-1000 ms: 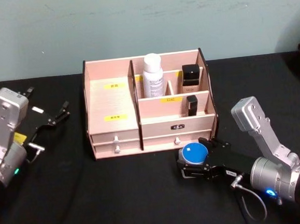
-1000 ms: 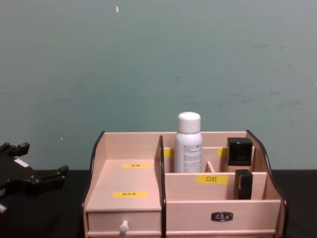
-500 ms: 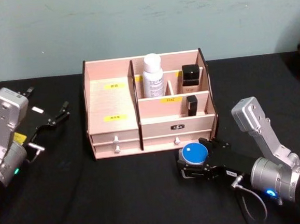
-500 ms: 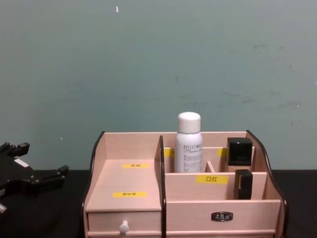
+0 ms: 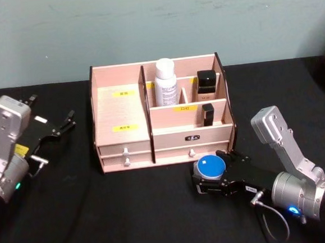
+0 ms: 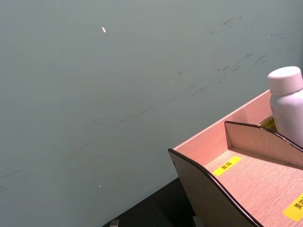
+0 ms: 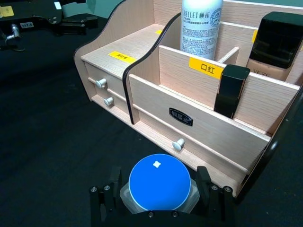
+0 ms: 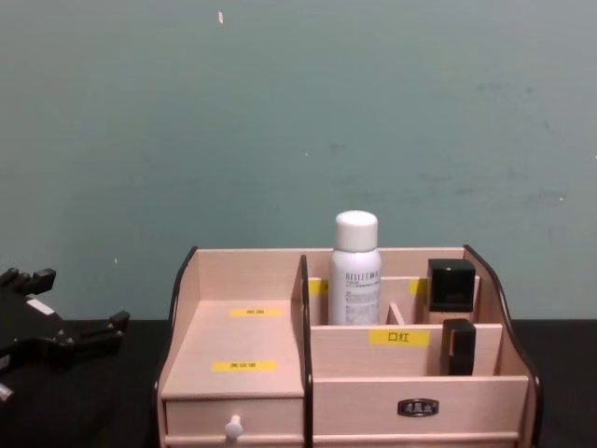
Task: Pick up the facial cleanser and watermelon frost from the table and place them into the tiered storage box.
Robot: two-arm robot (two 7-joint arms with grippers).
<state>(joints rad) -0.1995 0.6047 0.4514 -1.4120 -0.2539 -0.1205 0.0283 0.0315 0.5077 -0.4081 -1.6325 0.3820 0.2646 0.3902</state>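
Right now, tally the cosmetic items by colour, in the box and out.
White bottle: 1, in the tiered storage box
Black: 2, a black-capped bottle and a tube, in the box
Blue-lidded jar: 1, on the table between the right end effector's open fingers
Total: 4

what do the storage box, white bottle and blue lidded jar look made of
tiered storage box: seemingly thin wood or laminated board, matte, pale grain, dark cut edges.
white bottle: likely plastic, smooth, with printed text.
blue-lidded jar: probably plastic, glossy blue top, translucent base.
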